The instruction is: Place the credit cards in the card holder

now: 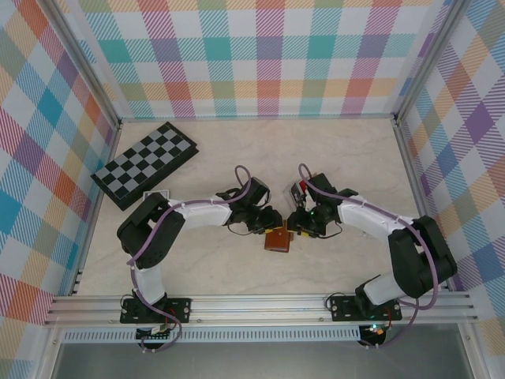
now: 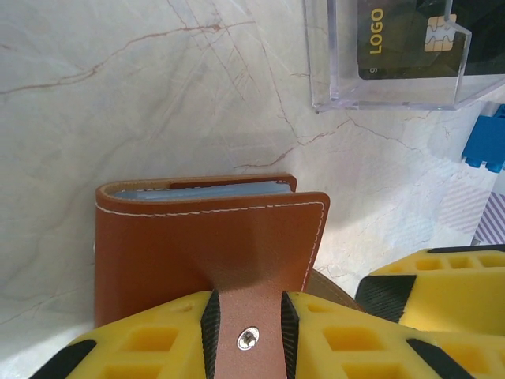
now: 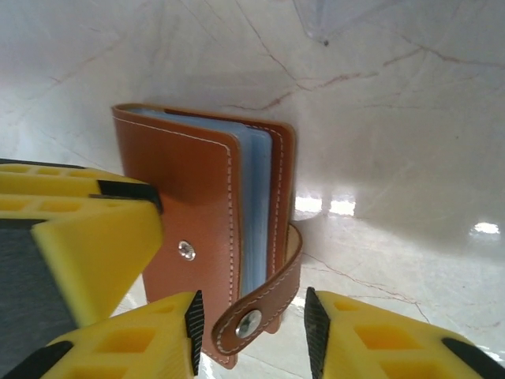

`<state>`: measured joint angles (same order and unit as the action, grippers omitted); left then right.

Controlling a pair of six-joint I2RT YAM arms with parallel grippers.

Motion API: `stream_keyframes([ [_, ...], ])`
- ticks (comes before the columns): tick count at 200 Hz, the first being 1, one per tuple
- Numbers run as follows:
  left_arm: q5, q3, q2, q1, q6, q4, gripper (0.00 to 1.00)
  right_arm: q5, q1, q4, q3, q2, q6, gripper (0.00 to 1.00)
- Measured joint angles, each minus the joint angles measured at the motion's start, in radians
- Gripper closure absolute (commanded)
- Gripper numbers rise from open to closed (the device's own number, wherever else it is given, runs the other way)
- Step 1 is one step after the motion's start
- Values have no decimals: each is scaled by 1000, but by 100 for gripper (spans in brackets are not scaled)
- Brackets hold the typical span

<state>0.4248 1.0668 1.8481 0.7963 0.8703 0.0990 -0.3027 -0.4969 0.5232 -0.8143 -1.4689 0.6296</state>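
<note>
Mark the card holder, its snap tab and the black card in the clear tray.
card holder [image 3: 197, 181]: right wrist view, front leather cover.
snap tab [image 3: 272, 296]: right wrist view, curved strap above the snap.
black card [image 2: 402, 39]: left wrist view, face between logo and chip.

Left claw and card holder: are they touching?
Touching. The left wrist view shows the front cover of the card holder between the fingers of the left claw.
</note>
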Motion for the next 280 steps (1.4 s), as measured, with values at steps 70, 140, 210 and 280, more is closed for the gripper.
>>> stream_keyframes([
  [70,0,0,0,0,0,0,71,36,-2,38,-11,2,-10,86],
  [140,0,0,0,0,0,0,71,56,-2,58,-11,35,-9,82],
  [210,1,0,0,0,0,0,69,55,-2,66,-11,39,-14,97],
  [280,-87,-1,-91,1,-61,92,55,39,-2,47,-11,39,-13,100],
])
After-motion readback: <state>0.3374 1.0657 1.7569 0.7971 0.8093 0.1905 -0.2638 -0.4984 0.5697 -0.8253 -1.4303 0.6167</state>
